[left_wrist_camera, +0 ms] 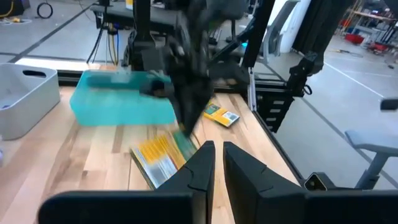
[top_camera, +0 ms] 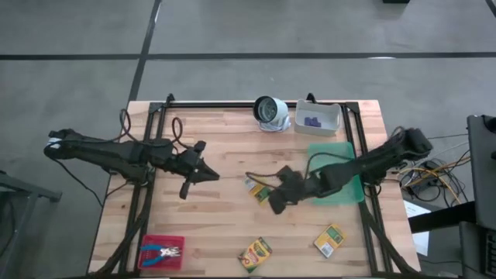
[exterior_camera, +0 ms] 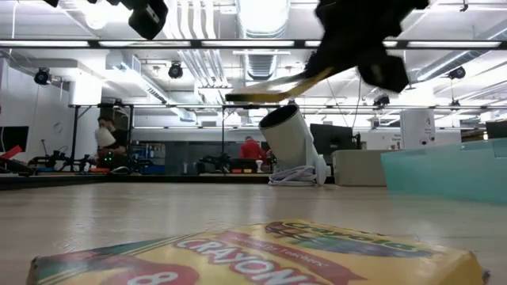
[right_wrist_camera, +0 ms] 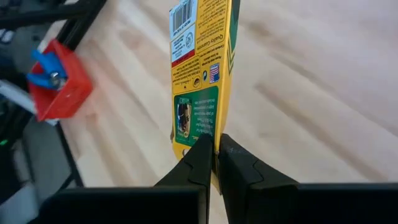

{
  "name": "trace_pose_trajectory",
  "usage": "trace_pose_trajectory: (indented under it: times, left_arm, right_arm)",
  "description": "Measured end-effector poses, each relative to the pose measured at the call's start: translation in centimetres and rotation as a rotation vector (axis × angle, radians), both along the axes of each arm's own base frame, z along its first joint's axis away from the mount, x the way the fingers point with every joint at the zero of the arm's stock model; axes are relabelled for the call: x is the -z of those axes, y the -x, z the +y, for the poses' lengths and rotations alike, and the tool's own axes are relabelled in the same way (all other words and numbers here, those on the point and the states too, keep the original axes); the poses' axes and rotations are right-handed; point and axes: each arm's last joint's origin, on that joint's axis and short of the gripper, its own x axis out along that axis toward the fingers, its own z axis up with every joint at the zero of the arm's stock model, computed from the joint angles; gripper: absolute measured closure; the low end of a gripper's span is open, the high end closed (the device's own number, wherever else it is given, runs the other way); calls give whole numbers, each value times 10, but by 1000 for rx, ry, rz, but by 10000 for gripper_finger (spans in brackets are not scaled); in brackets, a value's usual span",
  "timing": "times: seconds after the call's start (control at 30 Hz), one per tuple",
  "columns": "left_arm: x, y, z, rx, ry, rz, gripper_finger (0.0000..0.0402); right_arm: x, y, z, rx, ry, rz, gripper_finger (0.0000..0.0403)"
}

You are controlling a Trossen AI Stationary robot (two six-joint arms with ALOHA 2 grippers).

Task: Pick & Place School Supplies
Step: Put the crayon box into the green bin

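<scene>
Red tray (top_camera: 161,252): near-left corner of the surface (top_camera: 225,147); the blue-handled tool (top_camera: 166,250) lies in it.
Left gripper (top_camera: 203,176): left of centre, above the surface, its fingers (left_wrist_camera: 198,163) nearly together with only a thin gap, holding nothing.
Crayon box, near (top_camera: 254,253): flat at the near edge, about mid-width.
Held crayon box (top_camera: 258,188): at the centre, raised off the wood, pinched at one end.
Right gripper (top_camera: 273,200): mid-surface, its fingers (right_wrist_camera: 200,157) clamped tight on the held crayon box's edge.
Round white-grey object (top_camera: 271,112): far edge, centre.
White bin (top_camera: 318,118): just right of it, with purple pieces (top_camera: 312,121) inside.
Green bin (top_camera: 336,172): right side, under the right arm.
Crayon box, right (top_camera: 328,240): flat, near-right.
</scene>
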Motion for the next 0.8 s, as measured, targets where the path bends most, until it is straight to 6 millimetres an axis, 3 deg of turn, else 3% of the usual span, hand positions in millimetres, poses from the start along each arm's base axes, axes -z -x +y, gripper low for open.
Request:
trace_pose_trajectory:
  times: [0.4,0.8]
  left_arm:
    - [2,0,0,1,-16,20,364]
    - [2,0,0,4,-30,15,364]
  right_arm:
    - [-45,68,-26,183,4,122,390]
    - [-49,116,-44,407,5,344,390]
